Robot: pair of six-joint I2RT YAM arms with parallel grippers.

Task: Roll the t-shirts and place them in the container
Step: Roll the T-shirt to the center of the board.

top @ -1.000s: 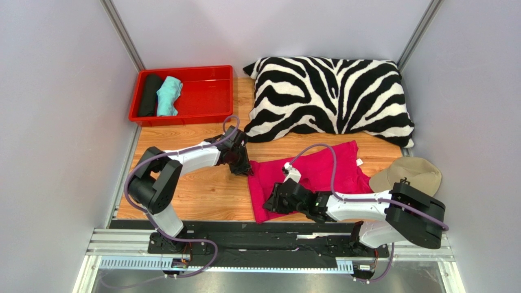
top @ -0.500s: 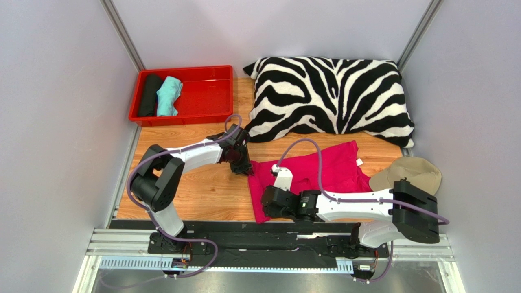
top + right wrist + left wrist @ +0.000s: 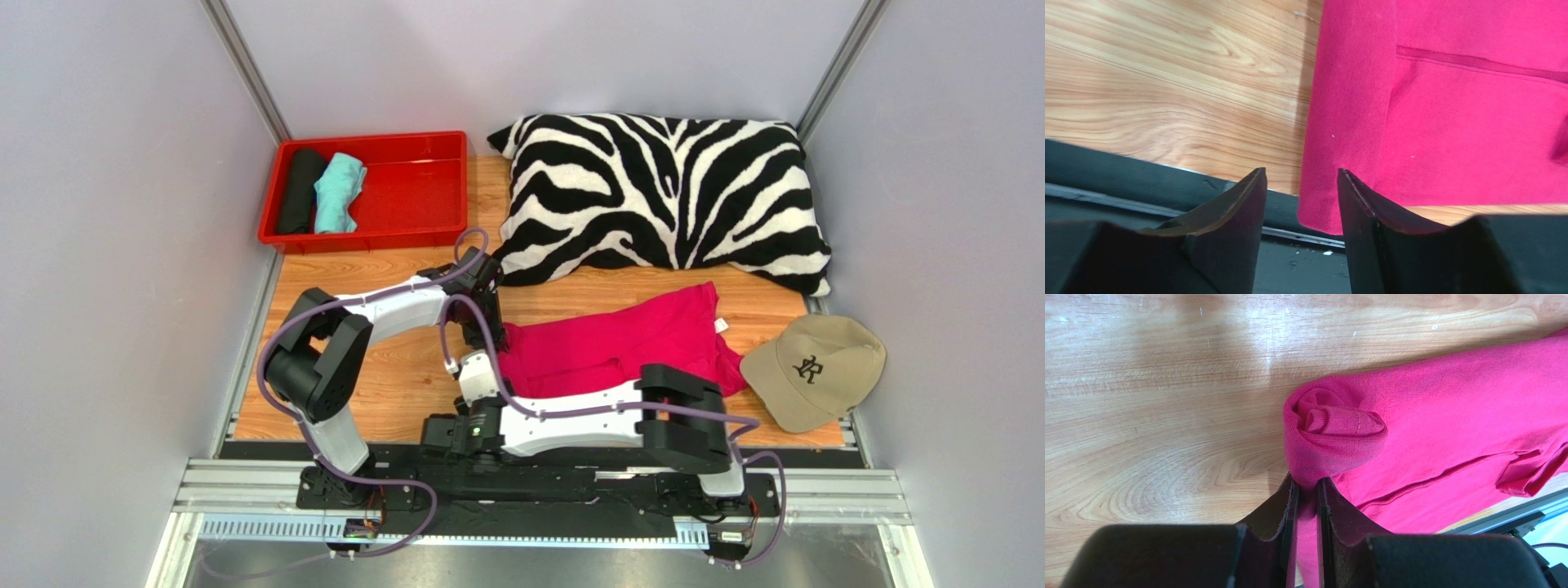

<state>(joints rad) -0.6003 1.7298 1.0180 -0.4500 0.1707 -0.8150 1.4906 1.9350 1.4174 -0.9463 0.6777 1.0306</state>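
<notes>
Two end effectors are mine, and both work at the left end of the hot-pink t-shirt (image 3: 613, 349), which lies spread across the wooden tabletop (image 3: 393, 368) in front of the zebra-striped pillow (image 3: 662, 190).

My left end effector (image 3: 1306, 484) has its fingers pinched almost together on a thin fold of the pink cloth. Just above that pinch, the shirt's end is curled into a small tight roll (image 3: 1333, 425) that rests on the wood, with the remaining fabric running flat off to the right.

My right end effector (image 3: 1300, 173) is about half open and grips nothing. It hovers low at the near edge of the tabletop, with the shirt's near-left corner lying below the gap and beside my right-hand finger. That corner hangs a little past the wood, over the black rail (image 3: 1137, 177).

Two finished rolls, a black roll (image 3: 298, 190) and a mint-green roll (image 3: 339, 192), lie side by side in the left part of the red tray (image 3: 368, 233) at the far left. A beige baseball cap (image 3: 813, 368) sits just beside the shirt's right end.
</notes>
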